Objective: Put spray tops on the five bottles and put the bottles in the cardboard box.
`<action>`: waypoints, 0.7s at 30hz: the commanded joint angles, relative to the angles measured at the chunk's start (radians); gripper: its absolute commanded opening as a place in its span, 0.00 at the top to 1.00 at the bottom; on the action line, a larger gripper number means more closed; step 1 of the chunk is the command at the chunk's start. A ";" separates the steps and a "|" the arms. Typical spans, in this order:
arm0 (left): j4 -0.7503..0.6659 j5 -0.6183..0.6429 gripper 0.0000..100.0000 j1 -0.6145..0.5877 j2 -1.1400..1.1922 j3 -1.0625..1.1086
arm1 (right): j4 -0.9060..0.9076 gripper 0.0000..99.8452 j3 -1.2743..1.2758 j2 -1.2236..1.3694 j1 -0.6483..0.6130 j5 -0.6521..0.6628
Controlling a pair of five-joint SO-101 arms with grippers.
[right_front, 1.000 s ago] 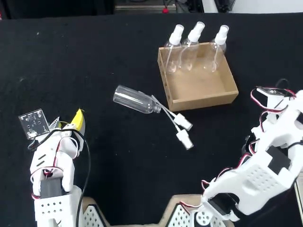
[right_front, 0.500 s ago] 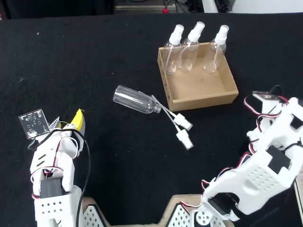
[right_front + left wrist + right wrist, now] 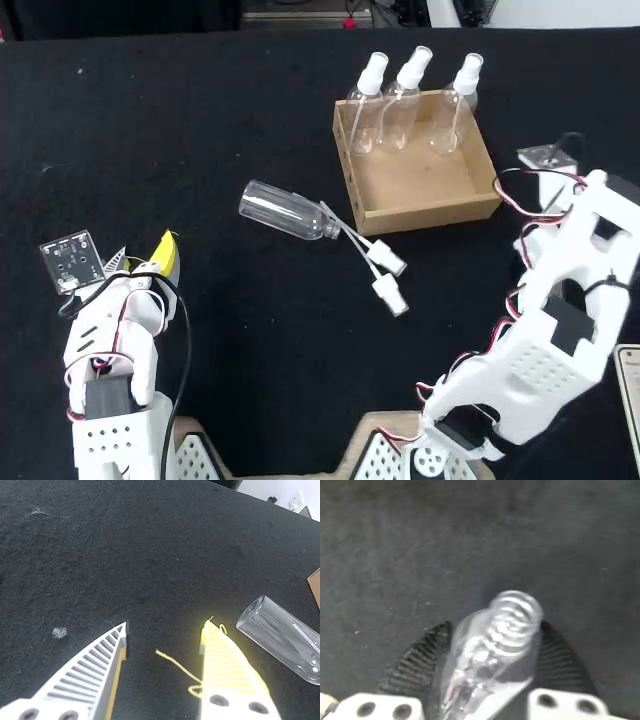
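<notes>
Three bottles with spray tops (image 3: 402,95) stand along the far wall of the cardboard box (image 3: 345,165). A clear bottle without a top (image 3: 285,212) lies on the black table left of the box; its base also shows in the left wrist view (image 3: 280,637). Two loose spray tops (image 3: 388,262) (image 3: 392,297) lie just in front of it. My left gripper (image 3: 165,625) is open over bare cloth near the table's front left (image 3: 145,262), short of that bottle. My right gripper (image 3: 495,626) is shut on another topless clear bottle (image 3: 507,617), threaded neck pointing away from the wrist. The right arm (image 3: 560,300) stands right of the box.
The box floor (image 3: 425,185) in front of the three bottles is bare cardboard. A pale flat object (image 3: 630,370) lies at the right edge of the table. Loose yellow thread (image 3: 177,667) hangs off the left gripper's yellow finger.
The right arm has swung toward the far side, its wrist now closer to the box's right wall. The left arm, the lying bottle and the spray tops have not moved.
</notes>
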 commanded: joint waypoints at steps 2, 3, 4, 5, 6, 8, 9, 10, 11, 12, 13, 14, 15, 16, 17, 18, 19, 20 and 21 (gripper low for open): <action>-0.018 -0.008 0.77 -0.005 -0.014 0.021 | 0.018 0.71 -0.007 -0.012 -0.026 -0.011; -0.018 -0.008 0.77 -0.005 -0.014 0.021 | 0.018 0.71 -0.008 -0.012 -0.025 -0.011; -0.018 -0.008 0.77 -0.005 -0.014 0.021 | 0.018 0.71 -0.010 -0.012 -0.023 -0.011; -0.018 -0.008 0.77 -0.005 -0.014 0.021 | 0.020 0.71 -0.018 -0.007 -0.020 -0.011; -0.018 -0.008 0.77 -0.005 -0.014 0.021 | 0.020 0.71 -0.024 -0.005 -0.018 -0.011; -0.018 -0.008 0.77 -0.004 -0.014 0.021 | 0.020 0.71 -0.028 -0.008 -0.009 -0.011; -0.018 -0.008 0.77 -0.004 -0.014 0.021 | 0.020 0.71 -0.028 -0.010 -0.008 -0.011; -0.018 -0.008 0.77 -0.004 -0.014 0.021 | 0.018 0.71 -0.030 -0.010 -0.005 -0.011; -0.018 -0.008 0.77 -0.004 -0.014 0.021 | 0.018 0.71 -0.033 -0.004 -0.005 -0.011; -0.018 -0.008 0.77 -0.005 -0.014 0.021 | 0.018 0.71 -0.035 -0.001 -0.003 -0.011; -0.018 -0.008 0.77 -0.005 -0.014 0.021 | 0.018 0.71 -0.036 0.007 -0.002 -0.011; -0.018 -0.008 0.77 -0.005 -0.014 0.021 | 0.018 0.71 -0.041 0.018 0.002 -0.012; -0.018 -0.008 0.77 -0.007 -0.014 0.021 | 0.018 0.71 -0.051 0.031 0.009 -0.012; -0.018 -0.008 0.77 -0.007 -0.014 0.021 | 0.018 0.71 -0.065 0.047 0.015 -0.012; -0.018 -0.008 0.77 -0.007 -0.014 0.021 | 0.018 0.71 -0.084 0.065 0.021 -0.012; -0.018 -0.008 0.77 -0.007 -0.014 0.021 | 0.020 0.71 -0.104 0.087 0.032 -0.012; -0.018 -0.008 0.77 -0.007 -0.014 0.021 | 0.023 0.71 -0.125 0.105 0.046 -0.012; -0.018 -0.008 0.77 -0.007 -0.014 0.021 | 0.035 0.71 -0.151 0.124 0.058 -0.011; -0.018 -0.008 0.77 -0.007 -0.014 0.021 | 0.055 0.71 -0.180 0.140 0.071 -0.008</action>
